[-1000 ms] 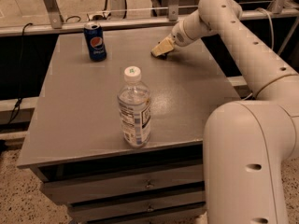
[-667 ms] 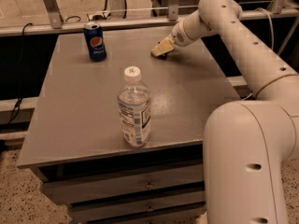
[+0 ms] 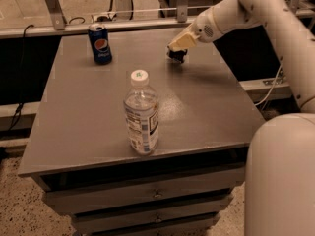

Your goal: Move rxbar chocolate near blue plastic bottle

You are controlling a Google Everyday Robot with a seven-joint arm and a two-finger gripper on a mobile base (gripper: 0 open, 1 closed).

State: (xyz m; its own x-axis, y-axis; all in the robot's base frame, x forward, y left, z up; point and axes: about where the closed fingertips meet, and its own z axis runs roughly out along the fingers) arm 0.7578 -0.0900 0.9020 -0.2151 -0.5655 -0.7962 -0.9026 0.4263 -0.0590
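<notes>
The clear plastic water bottle (image 3: pixel 141 114) with a white cap and a white-and-blue label stands upright near the front middle of the grey table (image 3: pixel 206 107). My gripper (image 3: pixel 176 54) is at the far right part of the tabletop, well behind and to the right of the bottle. Its cream fingers are closed on a small black thing, the rxbar chocolate (image 3: pixel 176 57). The bar shows only as a dark bit at the fingertips, just above the table surface.
A blue Pepsi can (image 3: pixel 100 44) stands at the far left of the table. Metal rails and cables run behind the table. Drawers (image 3: pixel 157 195) sit under the tabletop. My white arm (image 3: pixel 275 14) reaches in from the right.
The gripper has shifted slightly right and up, and the dark bar now shows beneath its fingertips. The bottle and the can have not moved.
</notes>
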